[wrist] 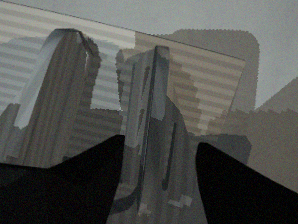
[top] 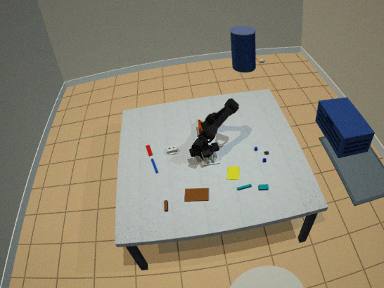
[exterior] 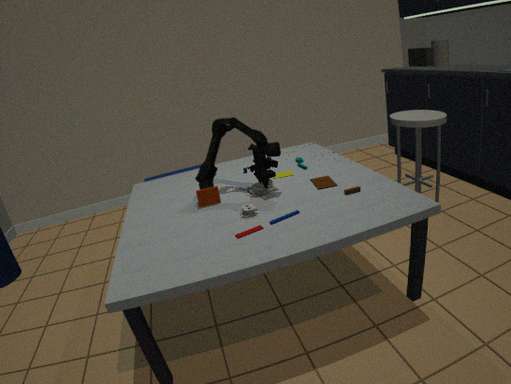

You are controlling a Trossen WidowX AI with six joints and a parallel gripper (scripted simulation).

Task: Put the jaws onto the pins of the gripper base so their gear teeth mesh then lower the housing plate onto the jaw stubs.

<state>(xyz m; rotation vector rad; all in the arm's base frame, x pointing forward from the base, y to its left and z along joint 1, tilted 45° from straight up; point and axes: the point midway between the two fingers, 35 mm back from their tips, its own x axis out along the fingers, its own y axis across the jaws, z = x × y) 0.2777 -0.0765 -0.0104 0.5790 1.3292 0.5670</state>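
The pale gripper base [top: 215,163] [wrist: 226,75] lies flat on the table below my hand. One grey jaw [wrist: 55,100] stands upright over its left part in the wrist view. My gripper [exterior: 266,185] [wrist: 160,147] is shut on the other grey jaw [wrist: 161,85], which is upright over the base to the right of the first. Pins and gear teeth are hidden, so meshing and full seating cannot be told. The small whitish housing plate [top: 172,149] [exterior: 249,209], with dark holes on top, sits on the table apart from the base.
An orange block [top: 200,126] [exterior: 208,197] stands near the arm's foot. A red bar [top: 149,150] [exterior: 249,231] and a blue bar [top: 155,166] [exterior: 284,217] lie beyond the housing plate. A yellow square [top: 233,173] and a brown slab [top: 196,194] lie near the base.
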